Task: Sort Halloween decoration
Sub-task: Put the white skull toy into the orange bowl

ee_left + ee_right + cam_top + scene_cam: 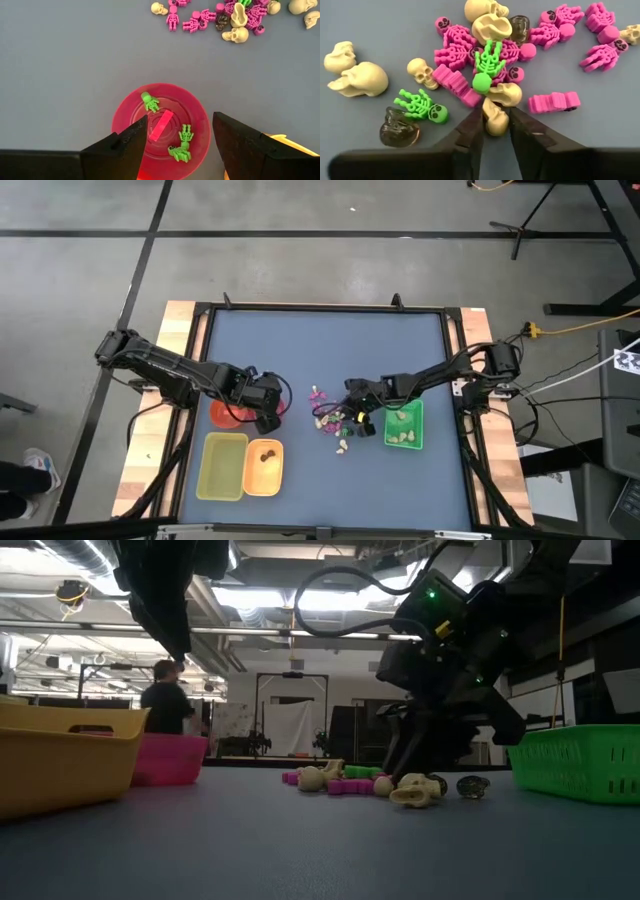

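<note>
Down in the trinket heap mid-tabletop, the right gripper (496, 131) has its jaws pinching a cream skull (496, 119) — likely light, hard and slippery, best squeezed across its rounded sides — while the left gripper (180, 145) hangs spread above the pink bowl (125, 107).

Trinket pile (335, 423) in high view too small to tell shapes apart. Right pincer (496, 120) hides lower part of cream skull (496, 119) between fingers. Pink bowl (131, 107) near rim hidden behind left pincer (180, 142) fingers. Yellow tray (70, 760) cut off at low view's edge. Person (168, 700) in room blurred.
</note>
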`<state>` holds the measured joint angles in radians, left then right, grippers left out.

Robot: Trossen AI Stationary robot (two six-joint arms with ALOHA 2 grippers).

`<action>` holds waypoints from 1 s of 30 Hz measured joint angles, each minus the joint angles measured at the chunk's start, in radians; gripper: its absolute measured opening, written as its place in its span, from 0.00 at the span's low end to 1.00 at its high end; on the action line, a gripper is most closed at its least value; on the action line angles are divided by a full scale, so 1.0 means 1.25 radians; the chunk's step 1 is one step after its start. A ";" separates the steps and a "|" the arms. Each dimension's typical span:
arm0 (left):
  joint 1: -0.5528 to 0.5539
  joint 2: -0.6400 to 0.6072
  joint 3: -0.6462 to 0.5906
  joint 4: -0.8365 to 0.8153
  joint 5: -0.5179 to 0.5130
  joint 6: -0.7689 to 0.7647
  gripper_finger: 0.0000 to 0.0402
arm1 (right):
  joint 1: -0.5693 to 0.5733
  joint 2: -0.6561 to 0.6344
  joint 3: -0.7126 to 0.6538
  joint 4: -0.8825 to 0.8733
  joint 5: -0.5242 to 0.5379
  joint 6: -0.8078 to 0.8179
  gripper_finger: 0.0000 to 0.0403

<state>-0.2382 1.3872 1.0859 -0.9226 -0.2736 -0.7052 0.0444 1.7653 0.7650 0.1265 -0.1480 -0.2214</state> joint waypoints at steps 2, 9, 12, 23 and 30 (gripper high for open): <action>0.000 0.000 0.000 0.001 0.000 0.000 0.52 | 0.000 0.000 0.000 0.000 0.000 0.000 0.19; 0.000 0.000 0.000 0.001 0.000 0.000 0.52 | 0.000 0.000 0.000 0.000 0.001 0.000 0.14; 0.000 0.000 0.000 0.001 0.000 0.000 0.52 | 0.000 0.000 0.000 0.000 0.002 0.000 0.14; 0.000 0.000 0.000 0.002 0.000 0.000 0.52 | 0.000 -0.016 0.033 -0.084 0.013 -0.001 0.15; 0.000 0.000 0.000 0.020 0.000 0.000 0.52 | 0.000 -0.017 0.094 -0.166 0.008 -0.001 0.15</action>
<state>-0.2379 1.3872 1.0859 -0.8978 -0.2731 -0.7052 0.0448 1.7435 0.8827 -0.0814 -0.1380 -0.2230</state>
